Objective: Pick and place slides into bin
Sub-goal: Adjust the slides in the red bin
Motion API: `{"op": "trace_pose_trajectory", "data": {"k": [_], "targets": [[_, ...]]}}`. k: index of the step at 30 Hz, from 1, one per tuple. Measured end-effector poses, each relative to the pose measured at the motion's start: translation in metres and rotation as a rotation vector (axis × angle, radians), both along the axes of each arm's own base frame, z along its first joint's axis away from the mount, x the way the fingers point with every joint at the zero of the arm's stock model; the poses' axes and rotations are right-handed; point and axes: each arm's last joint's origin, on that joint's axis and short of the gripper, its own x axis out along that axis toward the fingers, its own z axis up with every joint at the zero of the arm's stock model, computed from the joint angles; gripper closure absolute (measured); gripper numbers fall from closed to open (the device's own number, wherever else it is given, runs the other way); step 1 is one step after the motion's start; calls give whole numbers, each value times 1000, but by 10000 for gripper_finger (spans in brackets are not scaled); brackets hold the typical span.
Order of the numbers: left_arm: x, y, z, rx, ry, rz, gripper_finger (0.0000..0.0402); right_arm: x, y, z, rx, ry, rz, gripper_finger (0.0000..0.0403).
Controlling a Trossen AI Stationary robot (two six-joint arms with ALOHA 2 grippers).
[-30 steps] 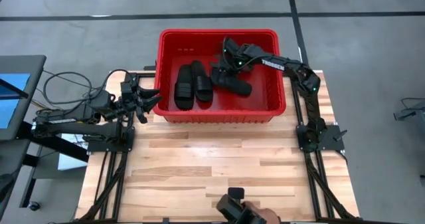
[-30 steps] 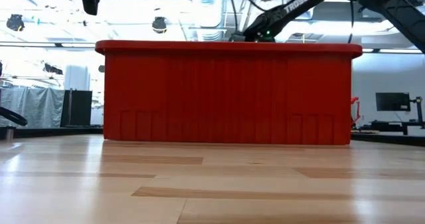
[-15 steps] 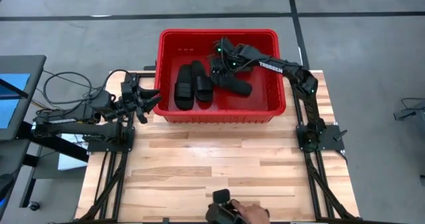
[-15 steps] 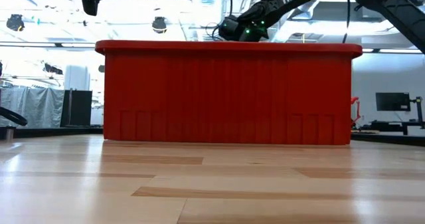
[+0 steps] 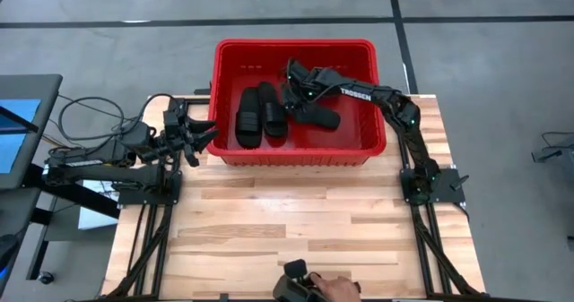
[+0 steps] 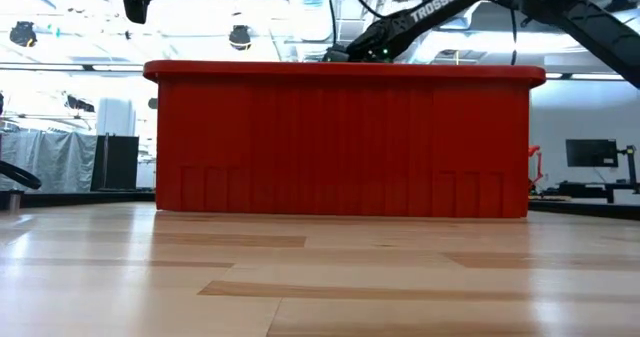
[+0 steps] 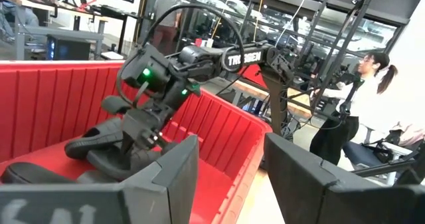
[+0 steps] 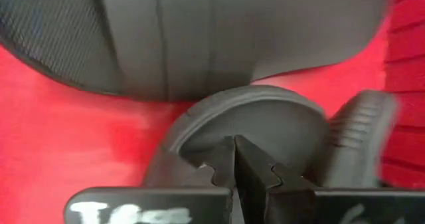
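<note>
The red bin stands at the table's far middle; it fills the low view. Two black slides lie side by side on its floor at the left, and two more lie piled at the right. My right gripper is shut, reaching down into the bin between the two pairs, just over the piled slides. Its fingertips stand right at a slide's curved grey edge. My left gripper is open and empty outside the bin's left wall. My right gripper's shut fingertips point down at the curved edge of one piled slide. I cannot tell whether they touch it. Nothing is between the fingers.
The bin's walls rise high around my right gripper. Bare wooden table lies near of the bin. A person's hand with a dark object shows at the near edge. A person stands beyond the table.
My right gripper has gone toward the table's left inside the bin, from over the piled slides to their left end, and has dipped a little lower behind the rim. The slides have stayed in place.
</note>
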Motion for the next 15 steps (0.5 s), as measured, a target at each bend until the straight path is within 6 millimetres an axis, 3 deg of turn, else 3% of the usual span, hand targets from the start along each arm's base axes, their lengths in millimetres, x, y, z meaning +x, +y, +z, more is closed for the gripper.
{"op": "trace_pose_trajectory", "data": {"k": [15], "targets": [[0, 0, -1, -12, 3, -1, 239, -11, 25, -8, 128, 209, 16, 403]]}}
